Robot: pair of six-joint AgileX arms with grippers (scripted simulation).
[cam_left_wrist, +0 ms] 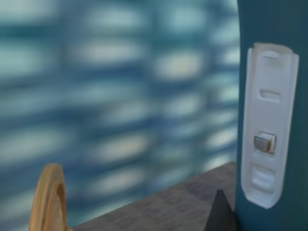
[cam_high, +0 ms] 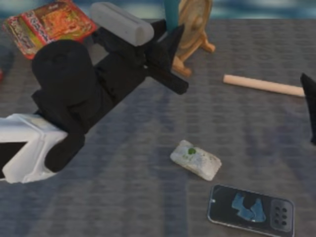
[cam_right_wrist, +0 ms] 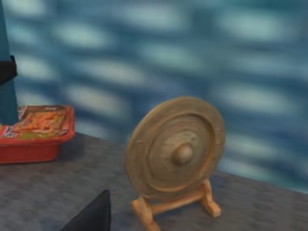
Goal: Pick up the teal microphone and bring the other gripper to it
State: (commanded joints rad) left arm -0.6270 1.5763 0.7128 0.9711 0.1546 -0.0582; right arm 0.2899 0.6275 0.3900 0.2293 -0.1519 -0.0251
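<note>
The teal microphone (cam_left_wrist: 272,57) stands upright, off the table, at the back middle. Its white switch panel (cam_left_wrist: 267,139) faces the left wrist camera. From above only a teal strip of the microphone (cam_high: 171,11) shows past my left gripper (cam_high: 170,54), which is shut on its handle; one dark fingertip (cam_left_wrist: 219,214) lies against the teal body. In the right wrist view the microphone (cam_right_wrist: 5,91) is at the picture's edge with a black finger band across it. My right gripper (cam_high: 310,106) hangs at the table's right edge, open and far from the microphone, with one fingertip (cam_right_wrist: 98,211) showing.
A wooden gong on a stand (cam_high: 195,29) is right beside the microphone. A plain wooden rod (cam_high: 261,85) lies at the right, a red snack pack (cam_high: 47,24) at the back left. A white soap bar (cam_high: 196,159) and a dark phone (cam_high: 252,210) lie near the front.
</note>
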